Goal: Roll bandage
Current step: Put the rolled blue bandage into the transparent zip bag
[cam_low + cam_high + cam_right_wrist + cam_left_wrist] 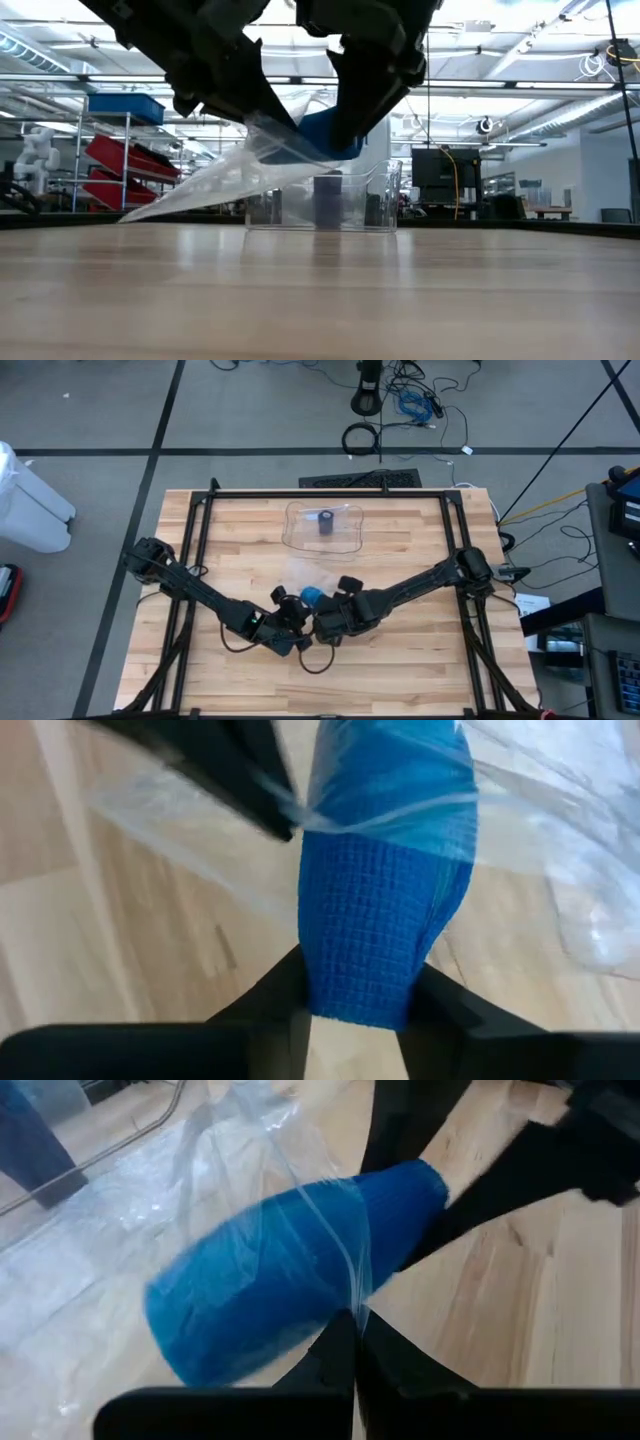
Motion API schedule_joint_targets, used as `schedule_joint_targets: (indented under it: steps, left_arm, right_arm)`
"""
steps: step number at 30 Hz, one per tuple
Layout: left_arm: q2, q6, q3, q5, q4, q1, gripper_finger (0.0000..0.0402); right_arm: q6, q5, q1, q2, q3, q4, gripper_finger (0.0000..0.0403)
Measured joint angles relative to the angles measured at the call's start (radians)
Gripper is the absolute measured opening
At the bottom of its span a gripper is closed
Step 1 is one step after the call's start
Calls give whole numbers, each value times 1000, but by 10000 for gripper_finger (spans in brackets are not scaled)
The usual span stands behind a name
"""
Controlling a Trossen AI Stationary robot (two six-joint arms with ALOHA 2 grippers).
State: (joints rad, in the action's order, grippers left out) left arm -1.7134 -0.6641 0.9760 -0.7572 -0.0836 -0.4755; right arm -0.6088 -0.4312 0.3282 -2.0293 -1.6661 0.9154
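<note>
Right gripper (355,1010): jaws pinching one end of a blue, cylindrical, cloth-textured bandage roll (385,890); the weave shows clearly between the two dark fingers. Held clear of the bench, near its middle front.

Left gripper (352,1342): jaws pressed together on a thin, clear plastic wrapper (200,1170) that sleeves the far part of the roll. The film bunches at the pinch and trails off behind in a loose sheet, down toward the wood in the low view.

The two grippers meet almost nose to nose over the pale butcher-block wooden bench (400,660), the roll between them, roughly half in the wrapper and half bare.

Farther back on the bench, well apart: a clear plastic tray (325,528) with a small dark cylinder (326,522) standing in it. Cannot tell what that is.

Progress, as a judgement: early. This looks like the unwrapping step, with the roll partly out of its film. Still to do: get the wrapper fully off, put it aside, then the rolling itself. No loose bandage tail visible yet.
</note>
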Motion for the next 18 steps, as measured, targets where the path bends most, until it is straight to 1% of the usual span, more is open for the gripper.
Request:
schedule_joint_targets:
  steps: [2, 6, 10, 14, 18]
  left_arm:
    - [0, 17, 0, 3, 8, 0, 0]
    - [0, 19, 0, 10, 15, 2, 0]
    - [0, 33, 0, 48, 29, 6, 0]
    - [0, 72, 0, 78, 51, 5, 0]
    - [0, 96, 0, 83, 49, 2, 0]
  right_arm:
    - [18, 23, -1, 0, 0, -1, 123]
    - [23, 76, -9, 0, 0, -7, 175]
    - [-15, 40, -28, 0, 0, -8, 217]
    - [-18, 42, -42, 0, 0, -2, 235]
    - [-11, 37, -11, 25, 0, 68, 236]
